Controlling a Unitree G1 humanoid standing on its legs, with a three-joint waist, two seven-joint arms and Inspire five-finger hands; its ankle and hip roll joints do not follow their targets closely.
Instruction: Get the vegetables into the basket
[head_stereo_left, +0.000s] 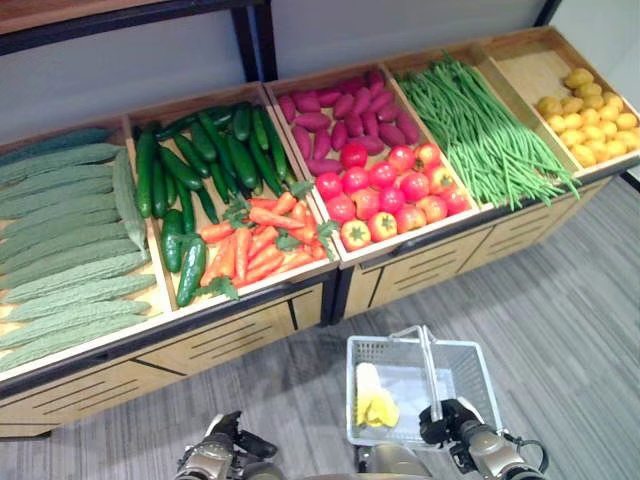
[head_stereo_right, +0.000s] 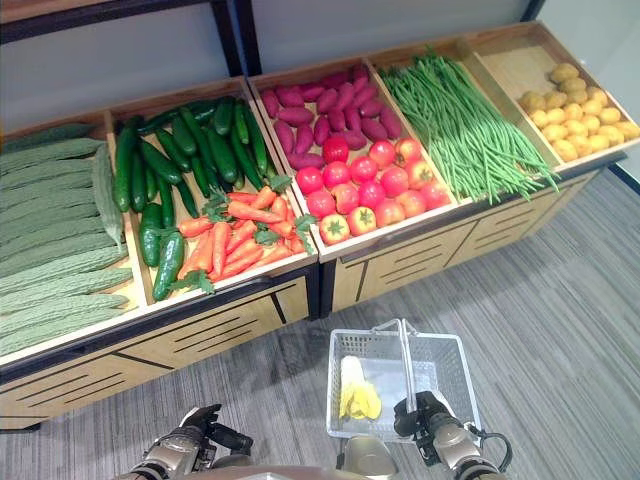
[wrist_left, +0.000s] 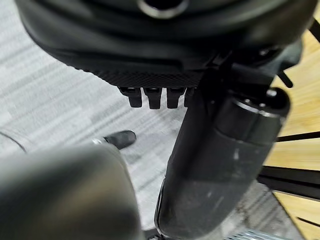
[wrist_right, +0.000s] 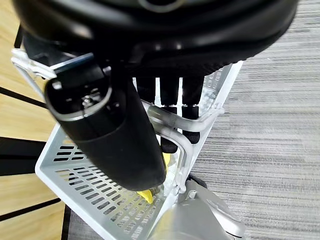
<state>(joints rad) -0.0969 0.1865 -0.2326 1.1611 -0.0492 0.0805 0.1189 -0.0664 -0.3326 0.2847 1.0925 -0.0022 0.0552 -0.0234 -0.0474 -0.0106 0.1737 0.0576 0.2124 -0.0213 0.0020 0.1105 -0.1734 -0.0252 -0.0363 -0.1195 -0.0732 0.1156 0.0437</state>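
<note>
Grey carpet before a produce stand (head_stereo_left: 250, 335): right hand (head_stereo_left: 442, 420) clenches basket (head_stereo_left: 470, 365) handle w/ yellow veg (head_stereo_left: 376, 405) inside, left hand (head_stereo_left: 222, 440) hangs open, empty; keep basket level, reach carrots (head_stereo_left: 255, 240) at stand's front edge.

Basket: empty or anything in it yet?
Not empty. The basket holds a yellow item on its floor; the right hand grips its handle. The rest looks bare.
</note>
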